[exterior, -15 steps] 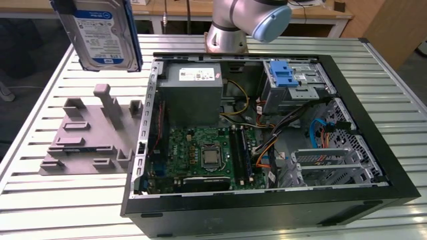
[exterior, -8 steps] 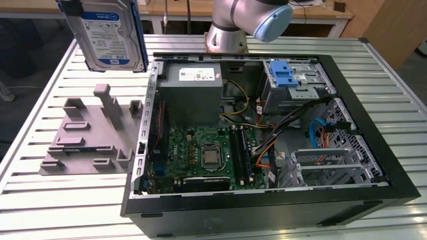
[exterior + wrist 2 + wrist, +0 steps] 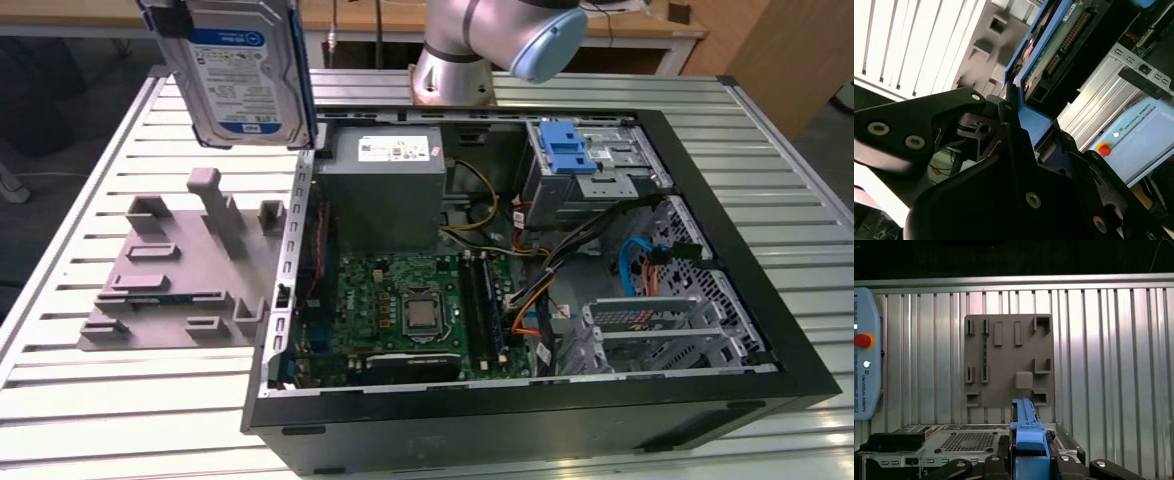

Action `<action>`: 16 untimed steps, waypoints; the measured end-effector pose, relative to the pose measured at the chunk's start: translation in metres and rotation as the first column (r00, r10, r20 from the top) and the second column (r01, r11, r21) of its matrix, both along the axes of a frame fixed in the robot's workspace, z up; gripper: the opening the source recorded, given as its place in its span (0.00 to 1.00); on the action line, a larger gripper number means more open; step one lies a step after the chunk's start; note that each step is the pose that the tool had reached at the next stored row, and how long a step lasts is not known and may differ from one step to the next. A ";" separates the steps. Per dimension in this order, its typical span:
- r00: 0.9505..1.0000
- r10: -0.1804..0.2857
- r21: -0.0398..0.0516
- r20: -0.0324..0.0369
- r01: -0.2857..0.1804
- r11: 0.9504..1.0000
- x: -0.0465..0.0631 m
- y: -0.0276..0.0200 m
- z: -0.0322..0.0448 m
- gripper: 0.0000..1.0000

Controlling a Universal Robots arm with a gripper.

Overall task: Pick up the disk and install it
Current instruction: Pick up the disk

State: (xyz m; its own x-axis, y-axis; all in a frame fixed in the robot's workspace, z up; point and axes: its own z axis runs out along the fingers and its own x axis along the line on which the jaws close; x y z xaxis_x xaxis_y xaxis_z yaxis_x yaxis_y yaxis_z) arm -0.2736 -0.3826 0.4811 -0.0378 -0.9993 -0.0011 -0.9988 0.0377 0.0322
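An open PC case (image 3: pixel 747 250) lies on its side on a slatted metal table (image 3: pixel 80 400). In the exterior view, the disk (image 3: pixel 244 75) hangs in the air just outside the case's far corner, on the exterior view's left. It stands on edge w/ its blue-and-white label facing the camera, well clear of the table.

In the first wrist view, the gripper (image 3: pixel 1030 460) has its jaws pinching the disk's blue frame, w/ black fingers (image 3: pixel 1004 460) pressed to either side. The second wrist view shows the same clamp up close, plus the disk's circuit-board face.

A grey plate (image 3: pixel 174 270) w/ raised blocks lies flat on the table beside the case, on the exterior view's left. The arm (image 3: pixel 494 40) stands behind the case's far wall.

Inside the case:
- Grey PSU (image 3: pixel 387 190) at the far side.
- Green board (image 3: pixel 400 310) nearer the camera.
- Blue latch (image 3: pixel 567 150) on the drive cage, toward the exterior view's right.

A pendant (image 3: pixel 864 355) w/ a red button lies on the table, apart from the case.
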 end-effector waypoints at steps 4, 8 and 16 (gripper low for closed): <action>1.000 0.000 0.000 0.000 0.000 1.000 0.010 -0.0015 -0.0004 0.36; 1.000 0.000 0.000 0.000 0.000 1.000 0.020 -0.0028 -0.0007 0.36; 1.000 0.000 0.000 0.000 0.000 1.000 0.037 -0.0057 -0.0013 0.36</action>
